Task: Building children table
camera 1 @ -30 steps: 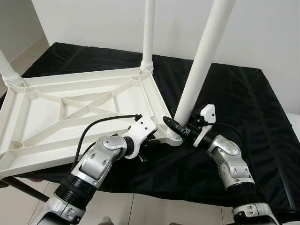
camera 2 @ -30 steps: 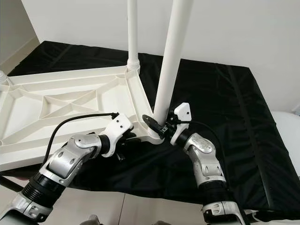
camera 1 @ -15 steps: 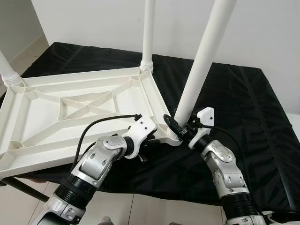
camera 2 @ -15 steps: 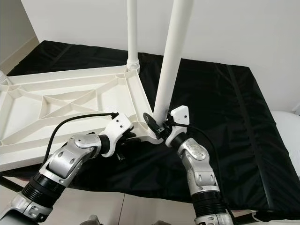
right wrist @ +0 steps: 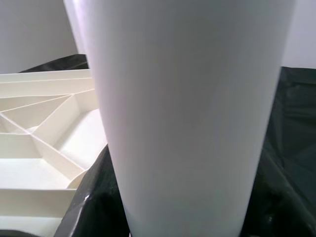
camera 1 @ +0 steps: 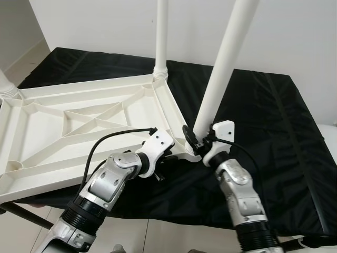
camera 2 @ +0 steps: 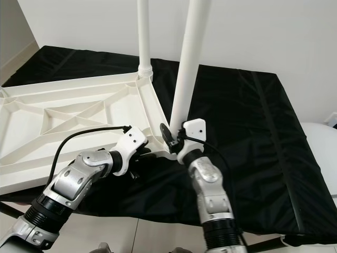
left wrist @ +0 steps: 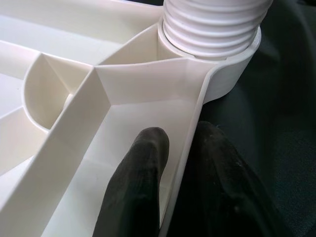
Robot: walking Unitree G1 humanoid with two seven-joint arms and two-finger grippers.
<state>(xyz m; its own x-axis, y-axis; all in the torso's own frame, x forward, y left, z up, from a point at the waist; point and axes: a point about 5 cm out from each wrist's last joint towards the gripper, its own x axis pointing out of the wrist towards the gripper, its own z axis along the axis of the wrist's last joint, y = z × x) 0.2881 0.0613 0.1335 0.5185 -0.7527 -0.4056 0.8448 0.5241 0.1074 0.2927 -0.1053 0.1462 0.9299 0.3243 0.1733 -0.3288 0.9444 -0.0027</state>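
My right claw (camera 1: 196, 141) grips the near-right white leg (camera 1: 221, 74) at its socket; my left claw (camera 1: 164, 164) pinches the upturned tabletop (camera 1: 63, 124) rim beside it, on the black-covered surface (camera 1: 268, 121).

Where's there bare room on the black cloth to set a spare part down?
The black cloth lies bare to the right of the near leg, out to its right edge, and along the back by the wall. It is crowded at the tabletop corner, where the left tool and right tool meet.
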